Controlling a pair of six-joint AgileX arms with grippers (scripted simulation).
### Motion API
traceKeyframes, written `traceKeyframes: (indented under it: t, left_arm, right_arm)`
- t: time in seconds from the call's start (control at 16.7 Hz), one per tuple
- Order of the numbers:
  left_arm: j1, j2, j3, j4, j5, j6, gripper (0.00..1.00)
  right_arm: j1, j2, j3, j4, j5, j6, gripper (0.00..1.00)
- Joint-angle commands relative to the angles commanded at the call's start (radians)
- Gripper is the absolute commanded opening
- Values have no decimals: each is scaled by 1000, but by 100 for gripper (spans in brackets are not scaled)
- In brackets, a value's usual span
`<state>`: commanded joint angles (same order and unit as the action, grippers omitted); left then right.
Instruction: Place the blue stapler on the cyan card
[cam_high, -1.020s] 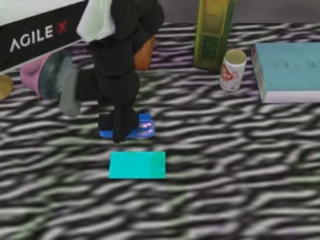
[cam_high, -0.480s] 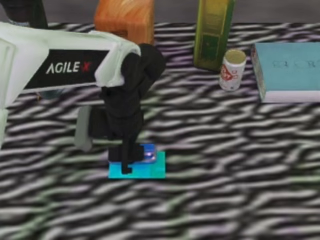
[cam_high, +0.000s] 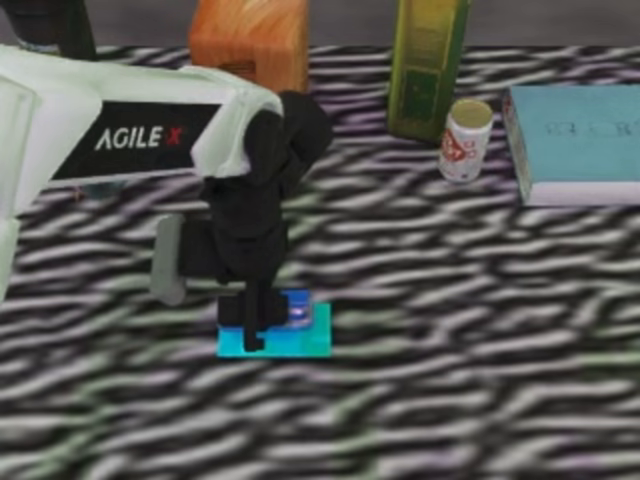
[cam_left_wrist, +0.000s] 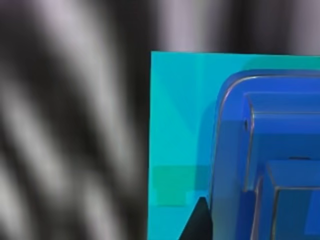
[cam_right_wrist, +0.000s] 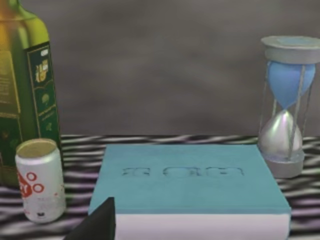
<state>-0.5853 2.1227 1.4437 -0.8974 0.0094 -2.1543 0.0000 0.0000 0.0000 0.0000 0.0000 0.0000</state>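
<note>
The cyan card (cam_high: 305, 344) lies flat on the striped cloth, left of centre. The blue stapler (cam_high: 296, 304) sits over the card's far left part, with my left gripper (cam_high: 260, 320) shut on it from above. The arm hides most of the stapler in the top view. In the left wrist view the stapler (cam_left_wrist: 270, 150) fills the right side of the frame over the card (cam_left_wrist: 175, 125), and one dark fingertip (cam_left_wrist: 200, 222) presses against its side. I cannot tell whether the stapler touches the card. My right gripper is outside the top view; only one of its fingertips (cam_right_wrist: 102, 220) shows, held wide, with nothing in it.
An orange box (cam_high: 250, 40) stands at the back behind the left arm. A green bottle (cam_high: 428, 65) and a white can (cam_high: 466, 140) stand back right of centre. A thick light-blue book (cam_high: 580, 140) lies at the right edge. An hourglass (cam_right_wrist: 286, 105) stands past the book.
A second ago the left gripper held the stapler just behind the card. It carried it forward over the card. In the last half second it has hardly moved.
</note>
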Motion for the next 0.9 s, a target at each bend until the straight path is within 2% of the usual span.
traceKeyframes:
  t: [0.54, 0.9]
  left_arm:
    - [0, 0, 0, 0, 0, 0, 98]
    - [0, 0, 0, 0, 0, 0, 100]
  right_arm:
    - [0, 0, 0, 0, 0, 0, 100]
    - [0, 0, 0, 0, 0, 0, 100]
